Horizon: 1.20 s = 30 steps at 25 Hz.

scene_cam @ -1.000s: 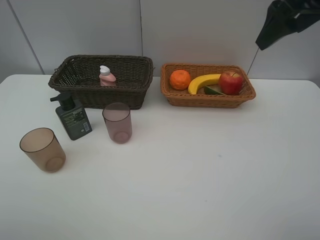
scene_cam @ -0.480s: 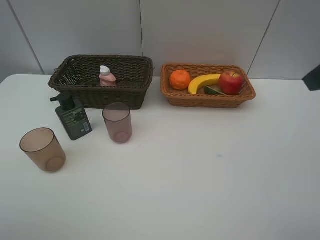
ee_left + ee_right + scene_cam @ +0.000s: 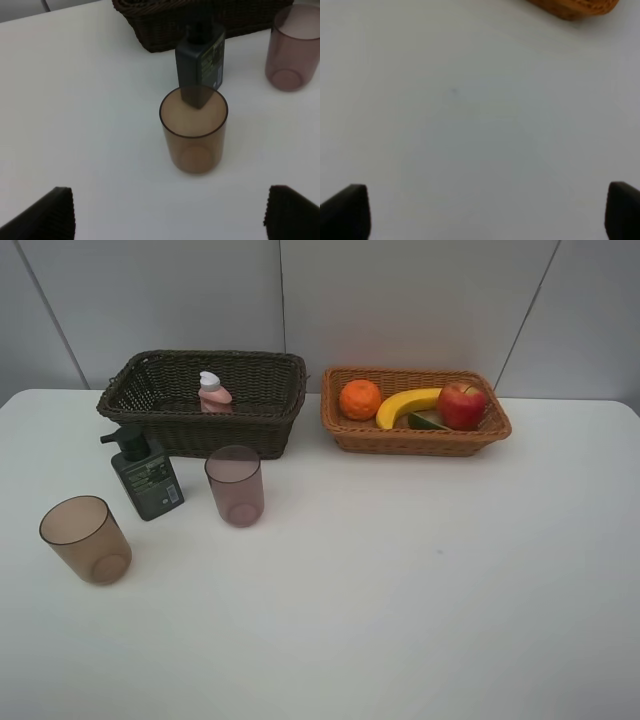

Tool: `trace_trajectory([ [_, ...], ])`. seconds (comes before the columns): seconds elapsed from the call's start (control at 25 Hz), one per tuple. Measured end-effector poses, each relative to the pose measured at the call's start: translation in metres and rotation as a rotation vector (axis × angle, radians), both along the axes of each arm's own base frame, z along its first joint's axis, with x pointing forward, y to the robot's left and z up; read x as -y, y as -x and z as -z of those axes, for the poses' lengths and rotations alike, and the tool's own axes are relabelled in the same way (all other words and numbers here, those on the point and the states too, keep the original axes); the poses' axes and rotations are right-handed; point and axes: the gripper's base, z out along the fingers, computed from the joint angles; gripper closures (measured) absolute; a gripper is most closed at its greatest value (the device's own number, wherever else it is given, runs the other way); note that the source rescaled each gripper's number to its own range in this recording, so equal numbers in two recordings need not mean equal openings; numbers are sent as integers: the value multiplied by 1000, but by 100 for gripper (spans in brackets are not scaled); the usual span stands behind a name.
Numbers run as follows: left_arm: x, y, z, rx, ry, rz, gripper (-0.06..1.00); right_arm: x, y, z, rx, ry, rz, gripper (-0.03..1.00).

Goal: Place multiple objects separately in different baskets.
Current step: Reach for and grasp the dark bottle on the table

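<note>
I am holding my left fingers [image 3: 50, 215] spread wide apart, gripping nothing, and hanging over the bare white counter [image 3: 400, 590]. My right fingers [image 3: 345, 212] are likewise standing wide open and empty above a plain stretch of the same counter, which is showing only a faint speck.

Everything is sitting toward the back of the counter around the dark brown basket [image 3: 200, 430]. Nearest to me, well in front of that basket and off its left end, a brownish cup [image 3: 85, 540] is standing upright. The dark green pump bottle [image 3: 147, 475] is standing just in front of the basket's left end, and a second cup [image 3: 235, 485], pinker in tint, is standing upright in front of its middle.

Inside the dark brown basket the small pink bottle [image 3: 213, 392] is resting. Just to the right of it the light tan basket [image 3: 410, 440] is holding the orange [image 3: 360, 399], banana [image 3: 405, 405], apple [image 3: 462, 405] and a piece of avocado [image 3: 428, 421] that is peeking out from under the banana.

Behind the dark brown basket a pale grey panelled wall [image 3: 400, 300] is closing off the room.
</note>
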Motion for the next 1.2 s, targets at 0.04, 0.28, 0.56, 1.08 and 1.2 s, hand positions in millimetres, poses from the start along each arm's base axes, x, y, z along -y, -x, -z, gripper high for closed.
trace_trajectory([
  [0.04, 0, 0, 0, 0, 0, 0, -6, 1, 4, 6, -2, -11, 17, -3],
  [0.28, 0, 0, 0, 0, 0, 0, -6, 4, 30, 25, 84, -77, 124, -3],
  [0.56, 0, 0, 0, 0, 0, 0, -6, 2, 58, 23, 259, -117, 163, -3],
  [1.08, 0, 0, 0, 0, 0, 0, -6, -2, 72, 27, 256, -220, 214, -3],
  [1.2, 0, 0, 0, 0, 0, 0, -6, -2, 72, 28, 245, -248, 238, -3],
])
